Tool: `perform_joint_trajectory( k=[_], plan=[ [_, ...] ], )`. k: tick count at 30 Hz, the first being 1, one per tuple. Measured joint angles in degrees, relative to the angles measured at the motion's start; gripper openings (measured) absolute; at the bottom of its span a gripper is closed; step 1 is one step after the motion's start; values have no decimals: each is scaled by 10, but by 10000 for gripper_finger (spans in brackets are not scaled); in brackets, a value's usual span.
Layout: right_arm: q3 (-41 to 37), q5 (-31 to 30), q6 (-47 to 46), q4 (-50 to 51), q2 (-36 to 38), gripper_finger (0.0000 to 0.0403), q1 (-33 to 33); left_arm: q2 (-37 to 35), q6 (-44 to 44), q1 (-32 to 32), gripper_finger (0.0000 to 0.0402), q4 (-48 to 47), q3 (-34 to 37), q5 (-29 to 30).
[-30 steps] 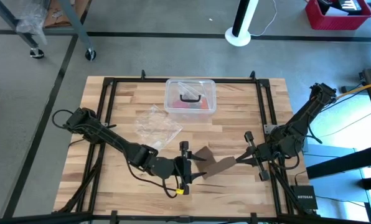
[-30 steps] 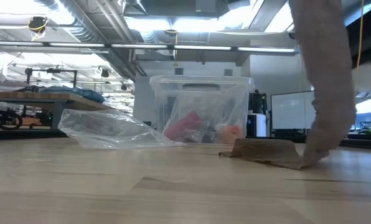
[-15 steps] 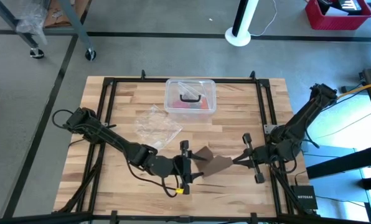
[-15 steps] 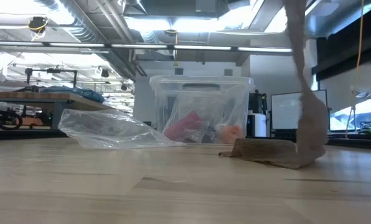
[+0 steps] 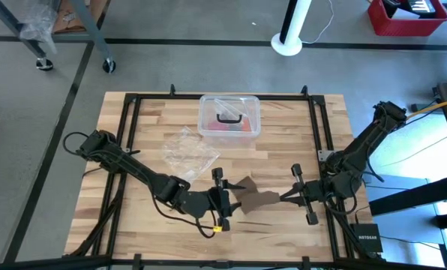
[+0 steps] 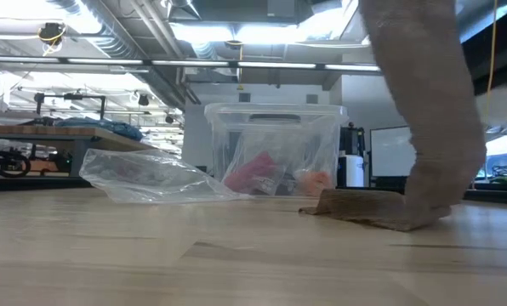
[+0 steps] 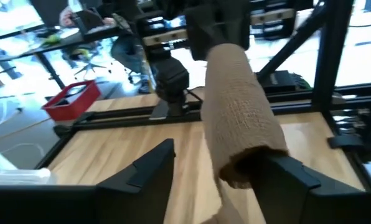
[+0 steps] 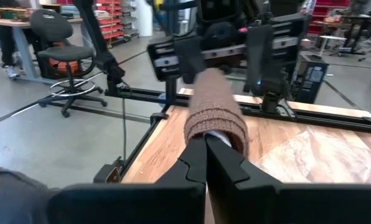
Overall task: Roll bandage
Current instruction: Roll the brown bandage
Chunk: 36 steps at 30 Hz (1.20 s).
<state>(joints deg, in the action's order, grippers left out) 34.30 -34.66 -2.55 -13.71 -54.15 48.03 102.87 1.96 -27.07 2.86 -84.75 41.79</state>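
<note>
The brown bandage (image 5: 257, 199) hangs between my two grippers over the table's near middle. Its loose part (image 6: 364, 208) lies on the wood. From there a strip (image 6: 436, 144) climbs steeply out of the low view. My right gripper (image 5: 285, 196) is shut on one end and points level toward the left arm. My left gripper (image 5: 222, 199) faces it, open. The bandage's other, bunched end (image 7: 248, 152) sits between the left fingers, close by one of them (image 7: 285, 174). My right gripper pinches the bandage's end (image 8: 215, 127) between its two shut fingers, coming in level from the table's right. The fabric bunches around the fingertips and runs on toward the left gripper, lifted above the table. My left gripper: I cannot tell whether the bunched end touches its finger.
A clear plastic box (image 5: 229, 116) with a black handle stands at the far middle. A crumpled clear bag (image 5: 187, 150) lies to its left. A black frame rail (image 5: 321, 127) runs around the tabletop. Bare wood lies at the near left and far right.
My right gripper has gone a little toward the near edge, still shut on the bandage. The strip between the grippers has stayed about as long as before. Its hanging part has swung and twisted, while the part on the table stayed where it was.
</note>
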Motion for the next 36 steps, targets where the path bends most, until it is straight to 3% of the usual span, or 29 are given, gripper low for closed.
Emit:
perform_joint_trajectory(
  k=[9,11,19,24,36],
  plan=[
    [0,4,14,-12,-1,2,0,2,13,10,19,11,0,18],
    [0,3,15,-11,-1,2,0,3,15,11,9,11,0,18],
    [0,3,77,-12,-1,25,0,2,24,11,14,11,0,13],
    [0,2,102,-6,-1,5,0,2,41,11,21,10,0,9],
    [0,-7,105,-4,3,2,-2,-11,47,-26,156,-12,0,-7]
  ],
)
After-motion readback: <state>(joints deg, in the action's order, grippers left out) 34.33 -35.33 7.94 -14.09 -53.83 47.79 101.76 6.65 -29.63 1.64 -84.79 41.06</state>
